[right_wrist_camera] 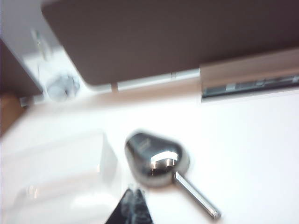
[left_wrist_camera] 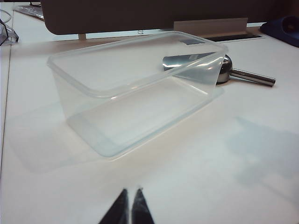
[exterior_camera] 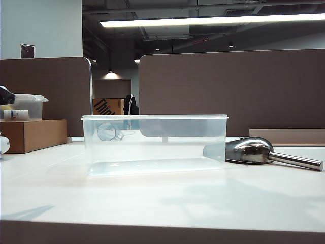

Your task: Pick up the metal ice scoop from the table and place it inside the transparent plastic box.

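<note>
Lying beside your clear rectangular plastic box (exterior_camera: 155, 145), shiny steel ice scoop (exterior_camera: 256, 151) awaits; left gripper (left_wrist_camera: 130, 207) and right gripper (right_wrist_camera: 132, 207) hover pinched, empty.

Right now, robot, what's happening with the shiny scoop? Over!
Left gripper shut, hanging short of the transparent plastic box. Right gripper shut, empty, short of the metal ice scoop. Scoop on the table beside the empty box. Nothing blocking.
</note>
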